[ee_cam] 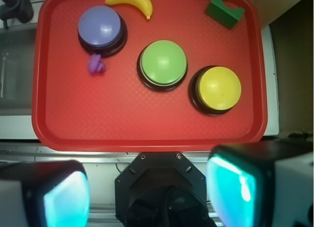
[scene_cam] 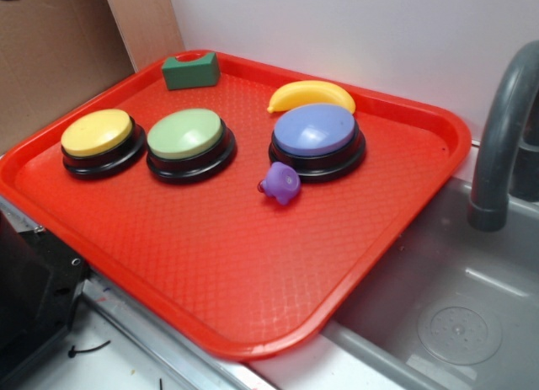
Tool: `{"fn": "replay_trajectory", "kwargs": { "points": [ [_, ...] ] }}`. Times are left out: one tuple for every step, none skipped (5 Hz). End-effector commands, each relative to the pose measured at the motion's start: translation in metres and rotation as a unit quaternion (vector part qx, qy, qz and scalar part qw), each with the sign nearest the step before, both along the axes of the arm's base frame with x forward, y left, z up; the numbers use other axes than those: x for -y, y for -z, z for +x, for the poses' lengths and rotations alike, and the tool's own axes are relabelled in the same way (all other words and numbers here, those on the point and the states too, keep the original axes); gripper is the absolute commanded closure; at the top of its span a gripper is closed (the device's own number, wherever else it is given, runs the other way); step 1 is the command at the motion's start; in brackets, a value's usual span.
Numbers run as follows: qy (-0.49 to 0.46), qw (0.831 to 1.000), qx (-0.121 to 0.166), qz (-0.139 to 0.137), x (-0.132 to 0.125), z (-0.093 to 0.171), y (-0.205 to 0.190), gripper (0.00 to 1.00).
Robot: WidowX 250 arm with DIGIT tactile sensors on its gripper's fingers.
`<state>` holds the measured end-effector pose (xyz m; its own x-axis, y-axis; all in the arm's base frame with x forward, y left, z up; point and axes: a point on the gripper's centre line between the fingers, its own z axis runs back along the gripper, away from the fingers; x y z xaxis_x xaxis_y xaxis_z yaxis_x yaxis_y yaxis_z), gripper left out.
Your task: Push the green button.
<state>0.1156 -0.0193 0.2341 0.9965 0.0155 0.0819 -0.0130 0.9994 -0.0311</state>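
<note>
The green button (scene_cam: 185, 133) has a pale green dome on a black base and stands on the red tray (scene_cam: 210, 264), between the yellow and blue-purple buttons. From the wrist view the green button (ee_cam: 163, 62) sits near the middle of the tray (ee_cam: 122, 119). My gripper (ee_cam: 147, 192) hovers high above, back over the tray's front edge and the robot's black base. Its two teal-padded fingers (ee_cam: 233, 192) stand wide apart with nothing between them. The exterior view does not show the gripper.
On the tray are a yellow button (ee_cam: 220, 87), a blue-purple button (ee_cam: 99, 25), a toy banana (ee_cam: 131, 0), a dark green block (ee_cam: 224, 11) and a small purple toy (ee_cam: 96, 64). A grey sink (scene_cam: 438, 306) with a faucet (scene_cam: 497, 146) lies beside the tray.
</note>
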Motion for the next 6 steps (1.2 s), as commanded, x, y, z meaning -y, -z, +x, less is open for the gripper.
{"fn": "replay_trajectory", "kwargs": {
  "points": [
    [0.0,1.0,0.0,0.0,0.0,0.0,0.0,0.0],
    [-0.009,1.0,-0.001,0.016,-0.025,0.039,0.037,0.0],
    [0.006,1.0,0.02,0.023,-0.034,0.068,0.063,0.0],
    [0.03,0.999,0.015,0.013,-0.043,0.088,0.099,0.0],
    [0.025,1.0,-0.014,0.012,-0.051,0.1,0.136,0.0],
    [0.033,0.999,-0.011,-0.001,-0.05,0.107,0.153,0.0]
  ]
}}
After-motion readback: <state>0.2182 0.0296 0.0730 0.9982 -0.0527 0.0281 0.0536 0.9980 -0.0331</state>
